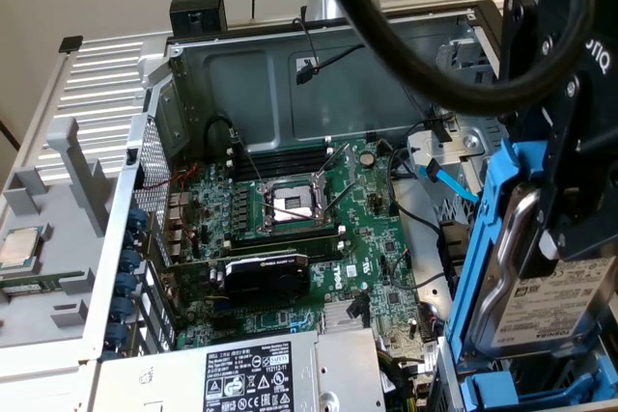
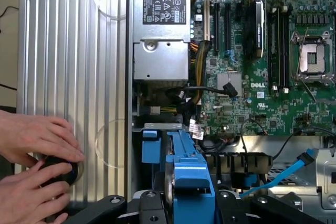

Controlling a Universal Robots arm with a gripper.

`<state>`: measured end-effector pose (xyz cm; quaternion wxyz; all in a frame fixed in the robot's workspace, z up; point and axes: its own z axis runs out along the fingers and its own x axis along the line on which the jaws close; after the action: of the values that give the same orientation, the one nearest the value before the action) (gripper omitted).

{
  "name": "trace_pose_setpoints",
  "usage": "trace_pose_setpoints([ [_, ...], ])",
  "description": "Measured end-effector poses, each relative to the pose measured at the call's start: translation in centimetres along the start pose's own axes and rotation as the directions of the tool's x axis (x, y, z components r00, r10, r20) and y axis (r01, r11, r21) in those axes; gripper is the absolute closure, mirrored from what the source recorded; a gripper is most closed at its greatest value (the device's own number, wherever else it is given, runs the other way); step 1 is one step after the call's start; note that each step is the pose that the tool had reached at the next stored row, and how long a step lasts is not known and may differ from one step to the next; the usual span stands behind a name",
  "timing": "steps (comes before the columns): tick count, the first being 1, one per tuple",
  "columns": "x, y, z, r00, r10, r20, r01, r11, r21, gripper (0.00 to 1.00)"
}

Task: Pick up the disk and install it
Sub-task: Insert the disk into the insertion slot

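The disk [image 1: 552, 301], silver with a white barcode label, sits in its blue carrier [image 1: 491, 238] and stands tilted on edge at the exterior view's right, over the case's corner. My black gripper [image 1: 558, 224] is shut on the disk from above. In the wrist view the blue carrier [image 2: 190, 169] runs between my two fingers [image 2: 152, 209], with the disk's silver edge [image 2: 169, 182] beside it. A blue drive bay [image 1: 521, 395] lies just below the carrier.
The open computer case holds the motherboard [image 1: 367, 238] with its bare CPU socket [image 1: 293, 205], a graphics card [image 1: 266, 277], the power supply [image 1: 251, 373] and a loose blue cable [image 1: 446, 180]. A person's hands [image 2: 37, 150] rest on a black knob [image 2: 59, 174] on the ribbed side panel.
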<state>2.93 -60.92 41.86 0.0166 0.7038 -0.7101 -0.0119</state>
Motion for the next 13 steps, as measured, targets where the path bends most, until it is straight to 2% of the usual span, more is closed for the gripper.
trace_pose_setpoints([
  [13,-0.04,-0.01,0.14,1.0,0.0,0.0,0.0,1.0,0.0,0.63],
])
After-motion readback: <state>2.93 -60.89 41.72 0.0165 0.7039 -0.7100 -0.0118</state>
